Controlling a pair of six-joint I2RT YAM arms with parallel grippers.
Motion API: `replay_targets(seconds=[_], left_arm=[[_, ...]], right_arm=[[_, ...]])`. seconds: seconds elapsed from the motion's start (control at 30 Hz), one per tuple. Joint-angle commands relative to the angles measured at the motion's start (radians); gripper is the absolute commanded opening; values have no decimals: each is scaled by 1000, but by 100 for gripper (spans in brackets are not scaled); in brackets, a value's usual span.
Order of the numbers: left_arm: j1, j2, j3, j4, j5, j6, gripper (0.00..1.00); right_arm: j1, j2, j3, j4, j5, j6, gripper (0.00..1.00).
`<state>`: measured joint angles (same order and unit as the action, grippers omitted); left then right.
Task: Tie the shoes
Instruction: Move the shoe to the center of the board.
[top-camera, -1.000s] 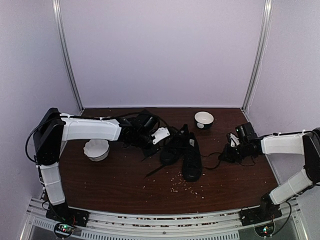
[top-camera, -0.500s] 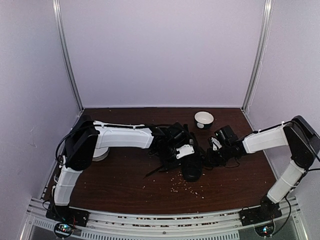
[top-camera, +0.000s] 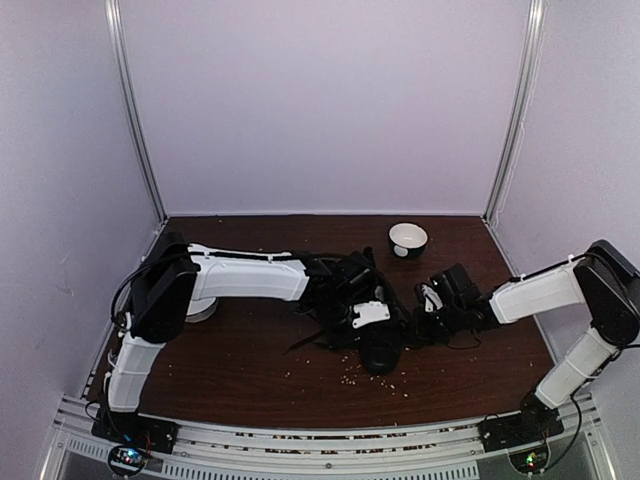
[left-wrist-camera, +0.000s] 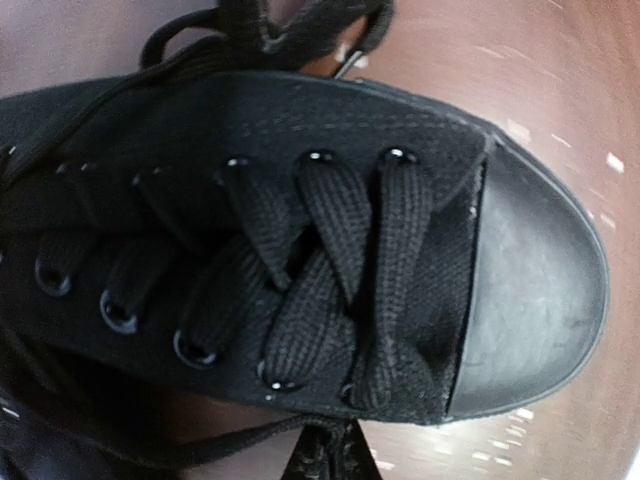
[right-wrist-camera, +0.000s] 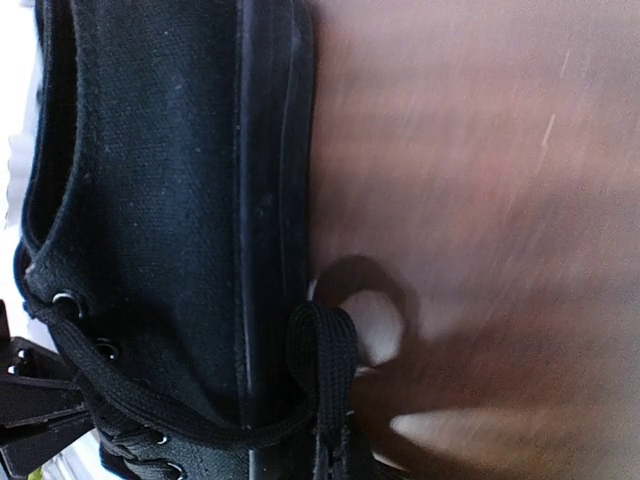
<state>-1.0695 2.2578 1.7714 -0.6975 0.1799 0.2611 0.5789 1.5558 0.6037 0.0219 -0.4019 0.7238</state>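
Note:
The two black shoes lie together mid-table. The nearer shoe points its toe at me. It fills the left wrist view, laced top up, rubber toe cap on the right. The other shoe is mostly hidden under my left arm. My left gripper hangs over the nearer shoe, shut on a black lace at that shoe's edge. My right gripper is at the shoe's right side, shut on a folded loop of lace next to the sole.
A white bowl stands at the back right. Another white bowl is partly hidden behind my left arm. A loose lace end trails left of the shoes. Pale crumbs are scattered in front of them.
Both grippers came in from either side to the nearer shoe, the left swinging right over the shoes and the right moving left. Each still has its lace.

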Motion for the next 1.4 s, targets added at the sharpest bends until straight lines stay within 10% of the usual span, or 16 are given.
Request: replay_targets(seconds=[0.0, 0.37, 0.8, 1.1, 1.37], left_arm=[[-54, -90, -78, 82, 87, 30, 0], [-61, -183, -175, 90, 85, 26, 0], [-6, -467, -285, 47, -116, -119, 0], [-4, -554, -243, 45, -202, -137, 0], [-4, -567, -264, 134, -146, -125, 0]], right_arm=[[83, -77, -70, 52, -107, 83, 0], [183, -203, -124, -61, -82, 95, 0], [125, -422, 102, -782, 245, -212, 0], [124, -470, 150, -963, 161, -283, 0], [125, -525, 162, -839, 112, -316, 61]])
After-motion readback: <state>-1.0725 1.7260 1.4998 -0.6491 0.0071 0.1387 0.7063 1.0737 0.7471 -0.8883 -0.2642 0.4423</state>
